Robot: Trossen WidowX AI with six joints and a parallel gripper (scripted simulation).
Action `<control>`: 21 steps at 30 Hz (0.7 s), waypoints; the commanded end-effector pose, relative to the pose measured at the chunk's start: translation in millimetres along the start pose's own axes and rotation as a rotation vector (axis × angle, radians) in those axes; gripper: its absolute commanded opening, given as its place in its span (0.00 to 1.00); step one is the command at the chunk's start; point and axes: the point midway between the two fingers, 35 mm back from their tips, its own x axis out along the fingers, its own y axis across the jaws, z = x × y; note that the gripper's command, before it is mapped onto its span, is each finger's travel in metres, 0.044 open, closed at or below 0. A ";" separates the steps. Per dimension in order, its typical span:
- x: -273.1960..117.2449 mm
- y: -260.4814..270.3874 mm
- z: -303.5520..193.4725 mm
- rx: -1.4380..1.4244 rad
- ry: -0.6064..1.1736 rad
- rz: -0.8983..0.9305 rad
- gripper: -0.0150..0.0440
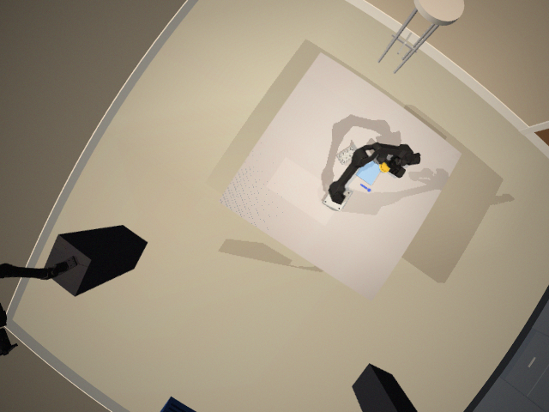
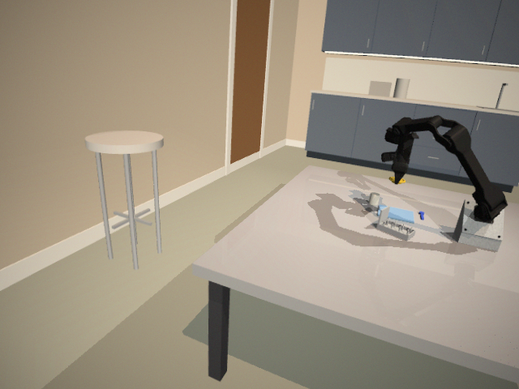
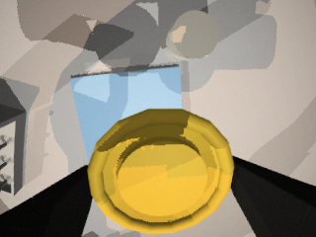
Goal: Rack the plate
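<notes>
The yellow round plate (image 1: pixel 384 167) (image 2: pixel 403 180) (image 3: pixel 163 197) is held level, face up, well above the table. My gripper (image 2: pixel 396 181) (image 3: pixel 161 169) points down and is shut on the plate, with one black finger at each side of its rim in the wrist view. The small grey-white dish rack (image 1: pixel 344 154) (image 2: pixel 407 235) (image 3: pixel 20 158) stands on the table with short rails in rows and a taller end wall. In the wrist view it is at the left edge, partly cut off. No plate stands in the visible part of the rack.
A light blue flat mat (image 1: pixel 367 175) (image 2: pixel 400 215) (image 3: pixel 148 94) lies beside the rack. A grey cylindrical cup (image 2: pixel 374 198) (image 3: pixel 195 36) stands past its far edge in the wrist view. A small dark-blue object (image 1: pixel 364 187) (image 2: pixel 422 215) lies between mat and arm base.
</notes>
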 end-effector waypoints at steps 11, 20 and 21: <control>-43.0 3.2 -0.4 0.002 0.003 0.000 0.25; -53.5 50.3 -9.2 0.309 0.000 0.002 0.25; -54.4 55.5 -10.5 0.343 0.000 0.002 0.25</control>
